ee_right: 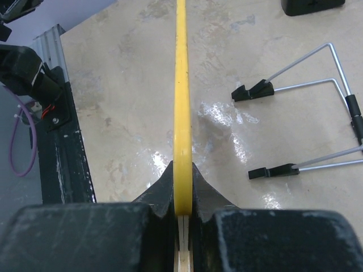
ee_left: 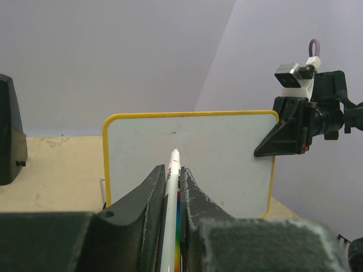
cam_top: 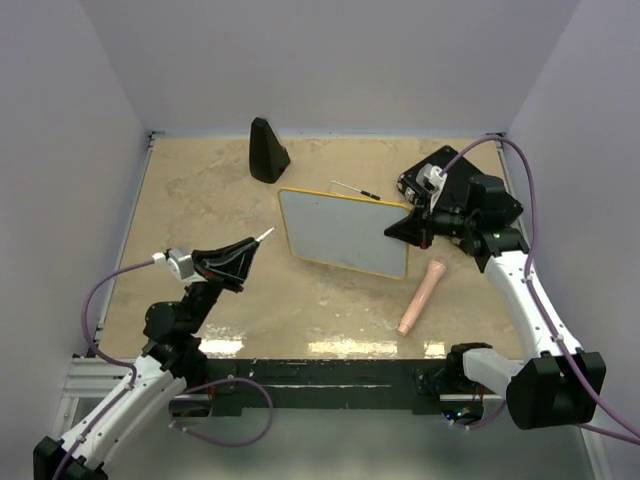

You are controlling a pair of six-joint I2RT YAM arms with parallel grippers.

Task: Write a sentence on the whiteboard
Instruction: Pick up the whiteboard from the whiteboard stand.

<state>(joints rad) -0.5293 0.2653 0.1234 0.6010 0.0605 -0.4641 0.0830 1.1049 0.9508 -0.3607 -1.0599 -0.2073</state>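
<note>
Whiteboard is held up on edge near the middle of the counter, its white face turned toward the left arm. The right pincer is clenched on the board's yellow right rim. The left pincer grasps a marker, whose tip is aimed at the board but apart from it. Just behind the board a wire stand with black feet lies flat. Farther back stands a black wedge-shaped object. A peach-coloured cylinder lies on the counter near the board's right corner, beside the right arm.
</note>
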